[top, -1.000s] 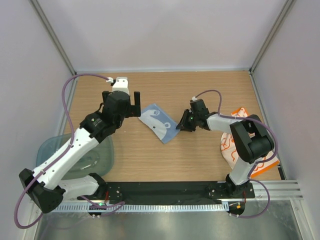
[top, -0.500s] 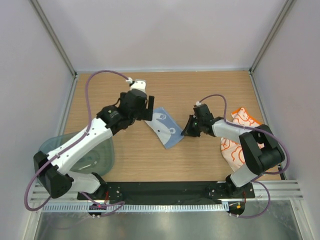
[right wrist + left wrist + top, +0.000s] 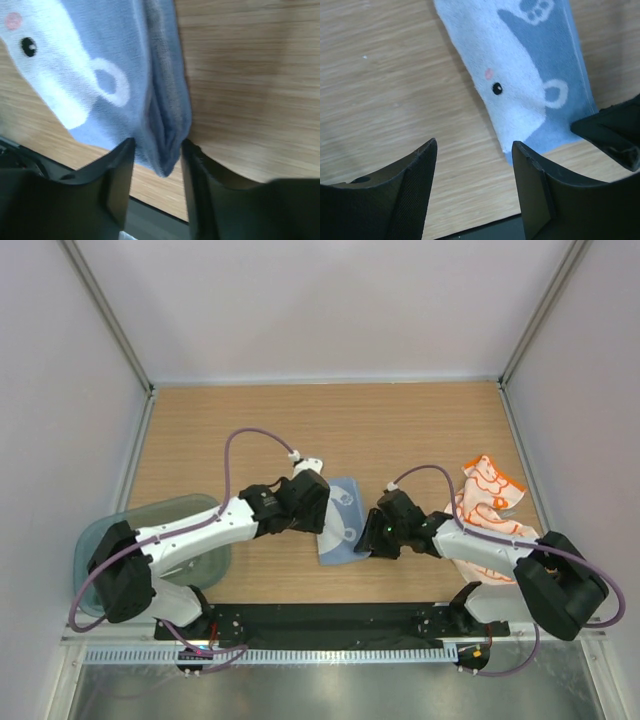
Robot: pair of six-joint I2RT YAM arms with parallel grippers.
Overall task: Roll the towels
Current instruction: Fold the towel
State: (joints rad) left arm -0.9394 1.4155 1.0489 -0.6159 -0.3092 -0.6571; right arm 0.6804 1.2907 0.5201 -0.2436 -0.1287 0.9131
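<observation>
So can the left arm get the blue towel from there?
Probably yes: the left gripper hangs open right beside the blue towel, nothing between them, though the right gripper straddles the towel's near corner.

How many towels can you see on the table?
2 for sure: the blue towel in the middle, and an orange-and-white towel at the right. The right arm covers part of that patch, so more may hide there.
</observation>
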